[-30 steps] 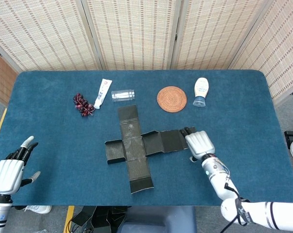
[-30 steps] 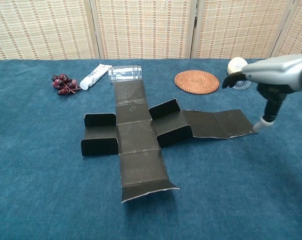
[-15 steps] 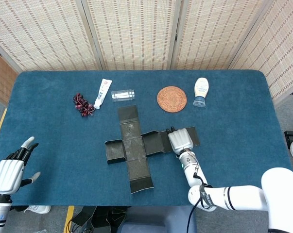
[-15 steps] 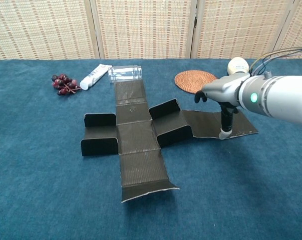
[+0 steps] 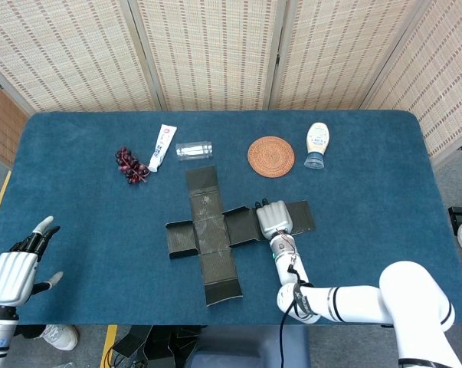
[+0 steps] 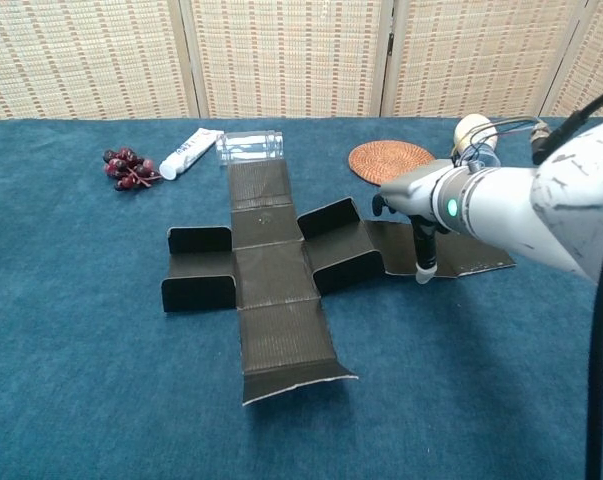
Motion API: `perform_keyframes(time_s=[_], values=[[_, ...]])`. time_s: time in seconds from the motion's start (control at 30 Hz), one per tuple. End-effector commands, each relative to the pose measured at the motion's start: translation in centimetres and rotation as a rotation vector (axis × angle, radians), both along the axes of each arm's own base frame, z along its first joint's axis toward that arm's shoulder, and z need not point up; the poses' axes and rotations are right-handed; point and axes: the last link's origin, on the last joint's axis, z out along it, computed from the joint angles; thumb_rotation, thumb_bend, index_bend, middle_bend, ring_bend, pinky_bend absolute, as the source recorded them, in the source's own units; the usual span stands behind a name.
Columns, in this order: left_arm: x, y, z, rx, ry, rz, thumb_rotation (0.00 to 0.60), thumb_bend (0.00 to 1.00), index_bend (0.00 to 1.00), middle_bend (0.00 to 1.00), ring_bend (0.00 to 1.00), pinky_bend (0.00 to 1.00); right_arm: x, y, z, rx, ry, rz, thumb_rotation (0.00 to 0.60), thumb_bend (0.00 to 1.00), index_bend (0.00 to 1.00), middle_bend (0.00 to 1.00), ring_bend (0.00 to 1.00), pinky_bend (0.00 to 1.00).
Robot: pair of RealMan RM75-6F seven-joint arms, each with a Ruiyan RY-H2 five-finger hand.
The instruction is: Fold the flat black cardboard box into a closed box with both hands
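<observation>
The flat black cardboard box (image 5: 215, 230) lies as a cross in the middle of the blue table, with four short side flaps standing up (image 6: 331, 218). Its long right panel (image 6: 451, 248) lies flat. My right hand (image 5: 274, 218) hovers over that panel, back upward, holding nothing. In the chest view the right hand (image 6: 421, 198) has one finger (image 6: 422, 268) pointing down to the panel's front edge. My left hand (image 5: 14, 270) is open at the table's front left corner, far from the box.
Along the back lie a bunch of dark grapes (image 5: 131, 164), a white tube (image 5: 162, 147), a clear cup on its side (image 5: 194, 149) just behind the box's far flap, a woven coaster (image 5: 270, 156) and a white bottle (image 5: 316, 144).
My right hand has slid left along the right panel, from its outer end toward the box's middle. The box and my left hand have stayed put.
</observation>
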Motion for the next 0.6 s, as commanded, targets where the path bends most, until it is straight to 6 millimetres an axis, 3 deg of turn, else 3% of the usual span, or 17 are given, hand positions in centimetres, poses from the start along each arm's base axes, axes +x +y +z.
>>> perform_keyframes(time_s=[0.03,0.6], values=[[-0.1,0.0,0.0,-0.001,-0.002,0.003,0.6,0.1,0.14,0.1,0.26,0.39,0.1,-0.1,-0.4,0.006,0.012,0.003,0.6,0.01,0.1,0.12,0.76,0.92],[-0.3,0.1,-0.2,-0.017,-0.017,0.015,0.6,0.1,0.14,0.1,0.26,0.39,0.3,-0.5,-1.6,0.01,0.036,0.022,0.6,0.01,0.1,0.14,0.76,0.92]])
